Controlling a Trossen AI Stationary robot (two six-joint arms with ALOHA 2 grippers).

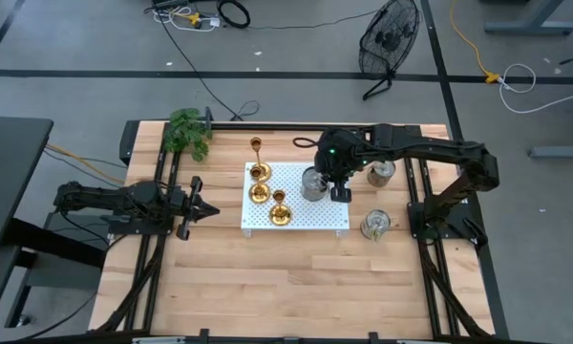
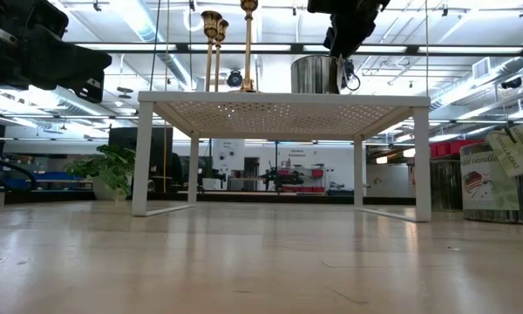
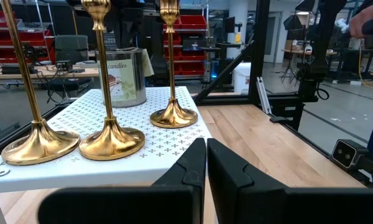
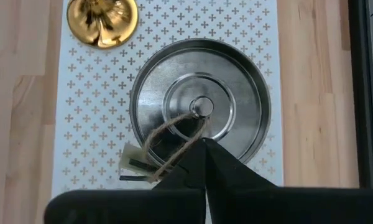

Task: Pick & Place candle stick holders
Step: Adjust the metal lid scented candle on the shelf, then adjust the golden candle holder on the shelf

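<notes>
The left gripper (image 1: 196,204) waits with its fingers pressed together and empty, above the table (image 1: 296,277) left of the white stand (image 1: 310,225). On the stand's left half three brass holders sit close together: holder one (image 1: 256,145) at the far edge, holder two (image 1: 259,189) mid-left, holder three (image 1: 280,212) nearest the front. On the stand's right half stands a tin (image 1: 313,183). The right gripper (image 1: 338,191) hangs directly over it, fingers closed to a point with nothing between them, just above the tin's twine loop (image 4: 174,134). Two more tins (image 1: 374,225) stand on the table right of the stand.

The risk, as I judge it: the twine snagging the closed fingertips and dragging the tin into the tall, tippy holders.
</notes>
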